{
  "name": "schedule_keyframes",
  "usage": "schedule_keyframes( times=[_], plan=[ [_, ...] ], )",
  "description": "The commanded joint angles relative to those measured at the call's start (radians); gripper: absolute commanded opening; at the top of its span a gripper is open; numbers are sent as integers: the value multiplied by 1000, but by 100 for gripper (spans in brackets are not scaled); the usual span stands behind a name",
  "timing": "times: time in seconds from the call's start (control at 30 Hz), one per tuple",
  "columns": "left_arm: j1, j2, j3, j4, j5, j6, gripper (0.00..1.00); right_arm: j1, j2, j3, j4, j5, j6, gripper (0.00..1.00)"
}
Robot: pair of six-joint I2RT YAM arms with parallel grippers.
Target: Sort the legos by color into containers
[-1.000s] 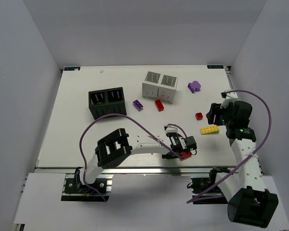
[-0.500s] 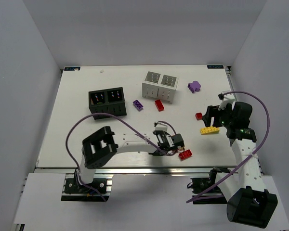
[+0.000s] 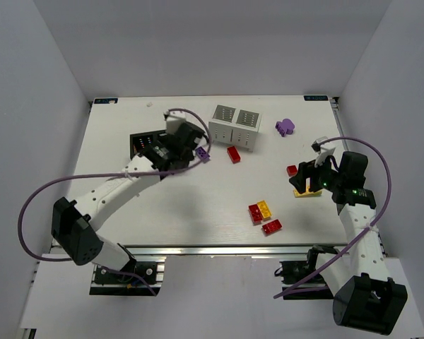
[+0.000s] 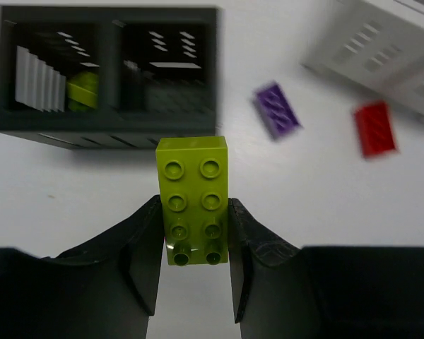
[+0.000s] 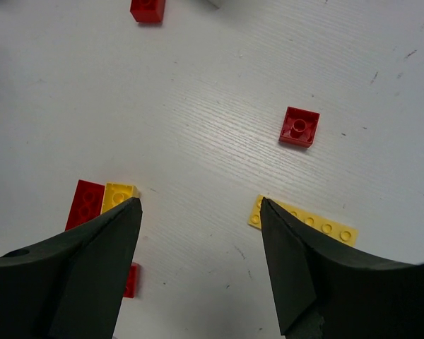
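Grasping a lime green brick (image 4: 193, 185), left end effector (image 4: 194, 208) near the black container (image 4: 92, 135), right end effector (image 5: 199, 206) released above the surface (image 5: 198, 106).

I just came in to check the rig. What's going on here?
The left gripper is shut on a lime green brick, close to the black box, where one cell holds a second lime green brick. The right gripper hangs open over the table near a yellow plate and a small red brick. More bricks lie loose.
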Motion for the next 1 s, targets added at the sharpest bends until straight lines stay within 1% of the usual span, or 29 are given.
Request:
schedule_keyframes(
  times=[0.0, 0.03, 0.13, 0.17, 0.2, 0.37, 0.5, 0.53, 0.57, 0.63, 0.67, 0.7, 0.73, 0.8, 0.9, 0.97],
  plan=[
    [161, 0, -8, 51, -39, 150, 0, -2, -17, -4, -17, -53, -46, 73],
    [239, -2, -7, 95, -22, 188, 0, -2, -18, -5, -17, -58, -47, 74],
    [339, 18, 27, 140, 22, 219, 0, -2, -15, -4, -23, -67, -57, 73],
    [388, 27, 38, 143, 31, 226, 0, -2, -14, -4, -26, -67, -58, 73],
    [405, 47, 47, 151, 51, 232, 0, -1, -11, -1, -29, -70, -60, 73],
    [488, 112, 47, 199, 59, 250, 0, -2, -12, -1, -37, -78, -70, 74],
    [520, 161, 48, 220, 93, 250, 0, -2, -9, -2, -48, -98, -86, 75],
    [534, 173, 50, 225, 99, 249, 2, -2, -8, -2, -48, -101, -89, 76],
    [534, 178, 58, 223, 104, 247, 8, -2, -8, -1, -51, -107, -90, 76],
    [559, 188, 68, 226, 116, 247, 15, -2, -5, -1, -54, -118, -95, 77],
    [559, 198, 73, 223, 131, 247, 25, -2, -6, -1, -57, -119, -96, 78],
    [559, 199, 78, 220, 137, 249, 31, -2, -5, 1, -57, -122, -96, 78],
    [568, 199, 76, 220, 145, 249, 39, -2, -6, 1, -57, -124, -96, 78],
    [568, 186, 65, 226, 162, 250, 59, -4, -5, 1, -58, -125, -96, 79],
    [568, 149, 41, 247, 192, 261, 72, -2, -2, 1, -57, -139, -98, 80],
    [568, 136, 39, 246, 200, 262, 74, -2, 3, 1, -58, -147, -101, 80]
  ],
)
